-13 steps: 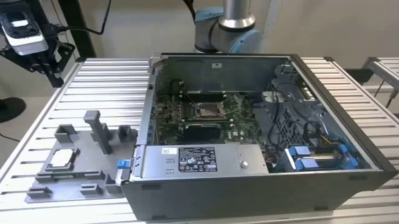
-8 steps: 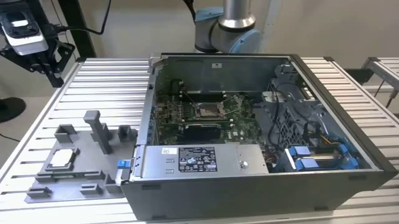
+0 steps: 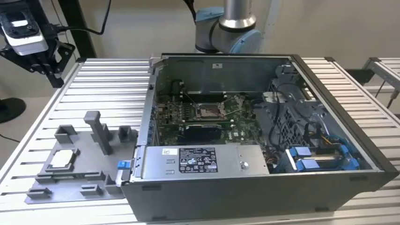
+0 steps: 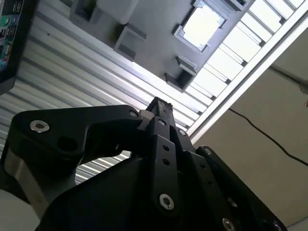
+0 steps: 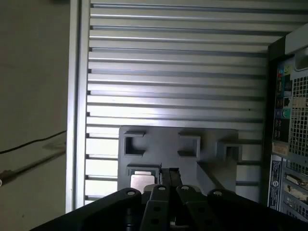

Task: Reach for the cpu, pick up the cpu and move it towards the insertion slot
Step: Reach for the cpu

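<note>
cpu [image 3: 61, 159] sits in grey tray [image 3: 69, 193], well apart from the closed, empty claw [image 5: 169, 172]

A robotics lab: open computer case [image 3: 250, 187] on slatted aluminium bench [image 3: 106, 79] beside robot arm [image 3: 228, 28].

The slatted metal table [image 3: 100, 84] carries a grey fixture tray [image 3: 62, 194] beside an open computer case [image 3: 250, 194].

The cpu [image 3: 61, 160], flat, silvery-white and square, lies well apart from the gripper [image 3: 50, 70]; the metal-framed, dark-centred insertion slot [image 3: 208, 110] lies farther off.
</note>
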